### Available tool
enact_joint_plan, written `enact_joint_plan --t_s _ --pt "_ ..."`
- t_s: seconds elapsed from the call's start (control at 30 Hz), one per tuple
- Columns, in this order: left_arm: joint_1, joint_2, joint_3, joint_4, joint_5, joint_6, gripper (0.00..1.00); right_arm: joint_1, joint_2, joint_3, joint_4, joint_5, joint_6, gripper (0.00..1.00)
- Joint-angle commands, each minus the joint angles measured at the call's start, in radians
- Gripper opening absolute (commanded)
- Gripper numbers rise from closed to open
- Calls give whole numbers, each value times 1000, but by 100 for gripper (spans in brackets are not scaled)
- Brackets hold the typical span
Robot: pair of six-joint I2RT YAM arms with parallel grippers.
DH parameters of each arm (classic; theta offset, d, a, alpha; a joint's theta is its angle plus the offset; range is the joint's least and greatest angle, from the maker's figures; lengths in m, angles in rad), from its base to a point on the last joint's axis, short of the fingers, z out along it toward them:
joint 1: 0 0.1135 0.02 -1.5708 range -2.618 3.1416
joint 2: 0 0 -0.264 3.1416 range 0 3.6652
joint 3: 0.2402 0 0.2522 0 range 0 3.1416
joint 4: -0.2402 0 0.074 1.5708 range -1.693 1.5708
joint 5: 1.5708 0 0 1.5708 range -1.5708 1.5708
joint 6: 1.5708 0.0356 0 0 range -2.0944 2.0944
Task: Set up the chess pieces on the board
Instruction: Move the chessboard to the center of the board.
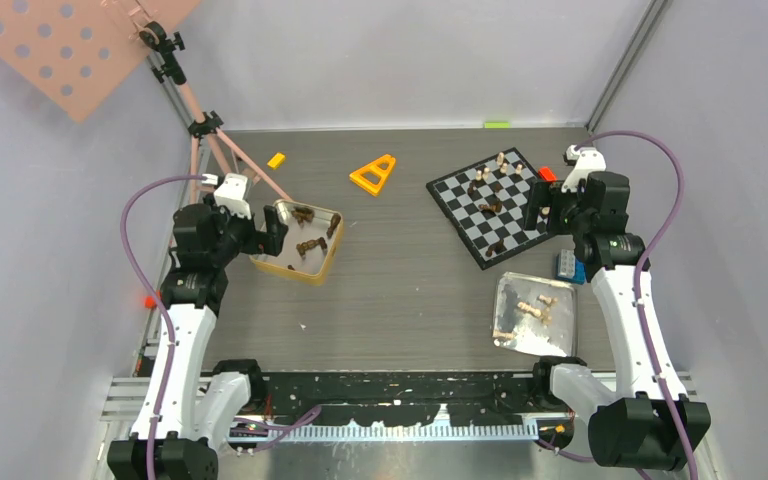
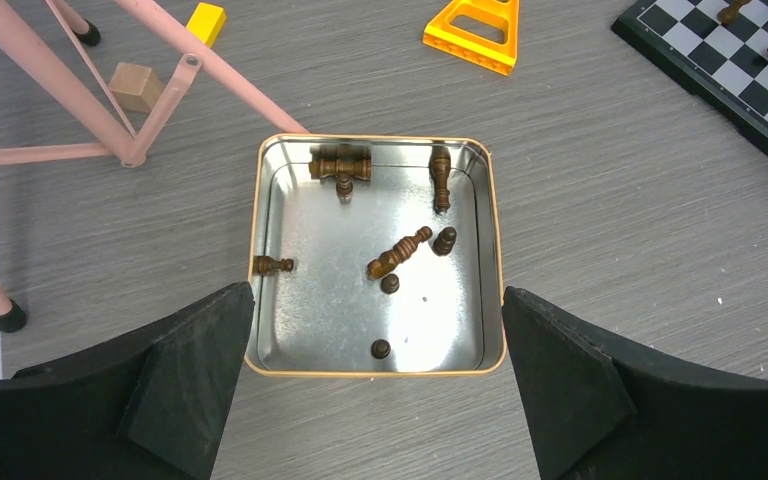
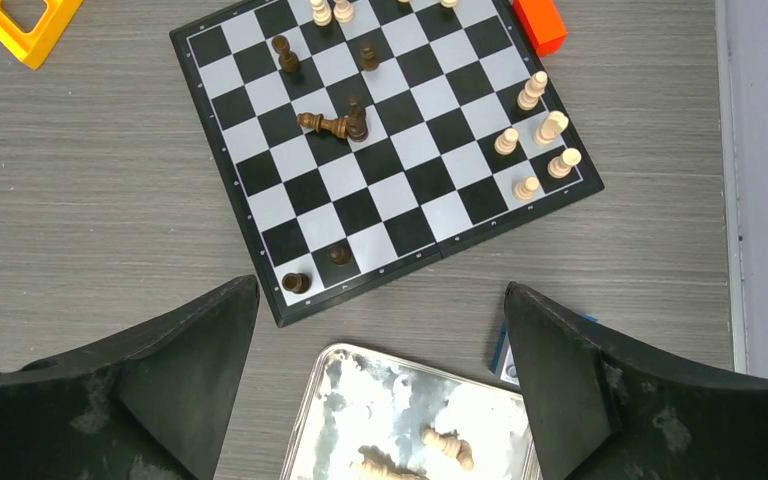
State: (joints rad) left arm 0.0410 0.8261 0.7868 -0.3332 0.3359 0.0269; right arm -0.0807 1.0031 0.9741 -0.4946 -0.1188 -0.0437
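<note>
The board (image 3: pixel 390 205) lay skewed toward the far right corner of the table, only partly filled. A few pale men (image 3: pixel 545 128) stood along one edge, dark ones were scattered, and one dark piece (image 3: pixel 322 123) lay toppled mid-board. More dark chess pieces (image 2: pixel 397 255) lay loose in the gold tin (image 2: pixel 260 250) by the table's left edge, and pale ones (image 1: pixel 532 310) lay in the silver tray (image 1: pixel 556 340) toward the near right.

The left claw (image 2: pixel 375 335) above the tin and the right claw (image 3: pixel 380 320) above the board's near corner both stood wide, holding nothing.

We judged the pick wanted a lone piece, taken across its stem, clear of the tin wall.

Room: mid-table was open. Pink tripod legs (image 2: pixel 210 65) crowded the tin's far side. A blue brick (image 1: pixel 567 266) sat between tray and board.
</note>
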Motion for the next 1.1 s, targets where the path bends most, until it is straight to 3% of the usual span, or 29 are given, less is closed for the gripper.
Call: enact_joint_plan --t_s 0.0,0.73,0.9,1.07 --pt "0 -12 -4 30 16 4 98 -2 -15 -2 27 -14 -8 100" --pt "0 -6 -18 16 31 41 98 -1 -10 -6 35 -5 0 100" --pt "0 6 -13 -1 61 66 98 -2 19 20 43 87 39 100" --pt "-3 20 -14 -7 89 70 98 -2 168 95 59 243 128 100"
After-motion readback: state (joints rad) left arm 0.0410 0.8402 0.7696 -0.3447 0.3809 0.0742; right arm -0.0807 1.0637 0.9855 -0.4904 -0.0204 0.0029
